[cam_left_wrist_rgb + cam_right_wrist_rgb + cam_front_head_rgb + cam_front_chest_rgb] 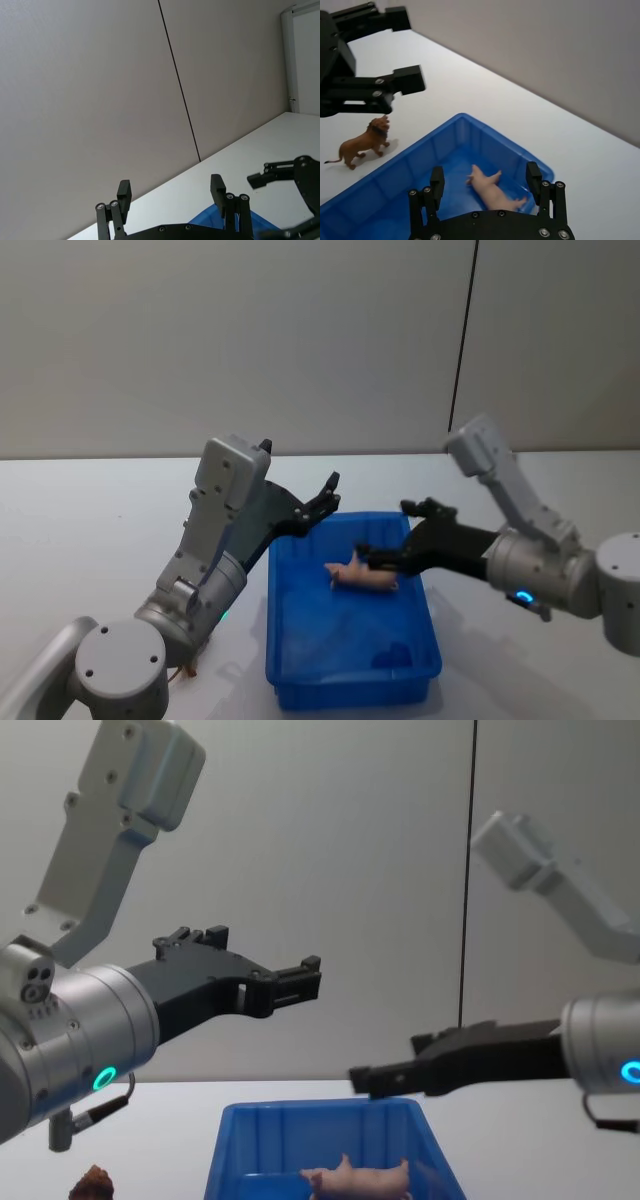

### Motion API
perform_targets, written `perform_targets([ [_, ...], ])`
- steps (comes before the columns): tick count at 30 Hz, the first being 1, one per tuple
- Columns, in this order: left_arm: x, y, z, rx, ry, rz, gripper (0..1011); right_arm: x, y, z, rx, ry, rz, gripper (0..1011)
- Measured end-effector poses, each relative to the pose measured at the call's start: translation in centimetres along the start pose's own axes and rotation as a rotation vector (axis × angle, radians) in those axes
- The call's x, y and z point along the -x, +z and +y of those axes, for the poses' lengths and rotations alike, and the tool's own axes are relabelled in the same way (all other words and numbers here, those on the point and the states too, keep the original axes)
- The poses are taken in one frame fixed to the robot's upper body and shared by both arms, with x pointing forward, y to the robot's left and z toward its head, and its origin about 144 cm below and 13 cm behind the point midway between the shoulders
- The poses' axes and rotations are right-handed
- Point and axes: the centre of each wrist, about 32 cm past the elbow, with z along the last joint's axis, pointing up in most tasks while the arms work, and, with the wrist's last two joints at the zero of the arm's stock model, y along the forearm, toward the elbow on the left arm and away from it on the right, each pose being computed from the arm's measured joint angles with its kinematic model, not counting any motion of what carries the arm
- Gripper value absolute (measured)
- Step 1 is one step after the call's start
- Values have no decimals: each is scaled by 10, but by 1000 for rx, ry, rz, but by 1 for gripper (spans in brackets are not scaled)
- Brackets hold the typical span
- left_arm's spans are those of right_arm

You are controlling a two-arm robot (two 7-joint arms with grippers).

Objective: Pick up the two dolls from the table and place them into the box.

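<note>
The bright blue plastic box, long w/ ribbed walls & a rim, sits in the middle of the flat white surface. Inside it, on the floor near the far end, lies the pale pink plastic pig doll, on its side w/ legs sticking out. The small brown lion doll stands on its feet on the surface outside the box, on the robot's left of it, near the wall of the box but not touching. The right gripper hangs over the far end of the box, black fingers spread wide & holding nothing. The pig doll is right under them, lined up btw the two fingers in the right wrist view, but down on the box floor & apart from them. The left gripper is up in the air by the far left corner of the box, fingers spread too & holding nothing. The lion doll is down low, well apart from those fingers. Behind the surface is a plain grey wall w/ a thin dark seam running up it. A white door frame stands at one end.
</note>
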Motion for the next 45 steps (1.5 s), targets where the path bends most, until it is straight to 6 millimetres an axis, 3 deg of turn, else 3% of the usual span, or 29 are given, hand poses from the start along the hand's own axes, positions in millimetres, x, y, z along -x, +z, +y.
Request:
perform_targets([
  [25, -4, 1, 5, -29, -4, 28, 1003, -20, -14, -65, -95, -355, 42, 1001],
  [35, -8, 5, 28, -128, 35, 94, 1003, -27, -22, -92, -112, -514, 67, 1001],
  [45, -4, 11, 64, -268, 103, 169, 1003, -33, -27, -113, -126, -628, 82, 1001],
])
